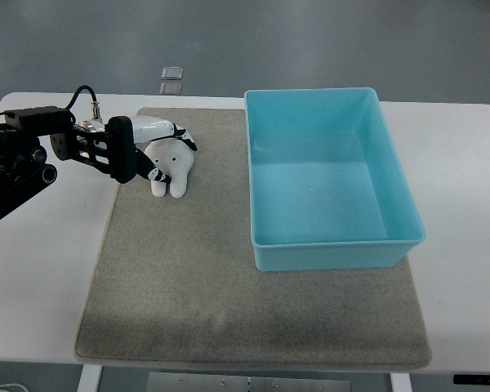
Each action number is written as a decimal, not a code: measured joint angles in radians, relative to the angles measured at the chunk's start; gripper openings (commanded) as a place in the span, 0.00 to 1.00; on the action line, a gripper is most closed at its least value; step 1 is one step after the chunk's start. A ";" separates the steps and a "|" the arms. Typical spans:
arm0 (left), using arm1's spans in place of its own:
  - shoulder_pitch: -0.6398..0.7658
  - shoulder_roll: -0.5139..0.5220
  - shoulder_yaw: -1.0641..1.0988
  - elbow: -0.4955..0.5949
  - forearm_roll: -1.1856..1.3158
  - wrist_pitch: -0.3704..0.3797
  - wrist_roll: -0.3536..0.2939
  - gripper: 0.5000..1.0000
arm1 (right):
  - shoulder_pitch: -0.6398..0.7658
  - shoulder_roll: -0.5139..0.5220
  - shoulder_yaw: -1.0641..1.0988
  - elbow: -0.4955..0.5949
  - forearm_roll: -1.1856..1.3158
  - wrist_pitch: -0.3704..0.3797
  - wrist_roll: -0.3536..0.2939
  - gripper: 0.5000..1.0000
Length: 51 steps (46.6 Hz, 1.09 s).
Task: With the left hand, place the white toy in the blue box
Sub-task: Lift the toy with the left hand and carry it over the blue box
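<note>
I see white toy (171,167) on grey mat (253,310), left of blue box (335,245). Left hand (159,151) over it, fingers curled loosely round its far end (grip unconfirmed). Looks light, smooth, soft; I'd pinch its narrow middle.

I count one white toy (170,167), one blue box (331,175), one grey mat (229,294), one robot hand (151,147), two small floor tiles (171,79)

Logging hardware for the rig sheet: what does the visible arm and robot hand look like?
The left arm is black, built of linked metal segments, with a black cable looping over its top. The left robot hand has a black palm block and glossy white fingers with black joints.
</note>
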 measured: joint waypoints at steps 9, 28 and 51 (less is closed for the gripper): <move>-0.002 -0.002 0.003 0.009 -0.001 0.000 0.000 0.16 | 0.000 0.000 0.000 0.000 0.000 0.000 0.000 0.87; -0.073 0.009 -0.043 0.006 -0.027 0.001 0.002 0.00 | 0.000 0.000 0.000 0.000 0.000 0.000 0.000 0.87; -0.257 -0.126 -0.057 -0.005 -0.052 -0.006 0.017 0.00 | 0.000 0.000 0.000 0.000 0.000 0.000 0.000 0.87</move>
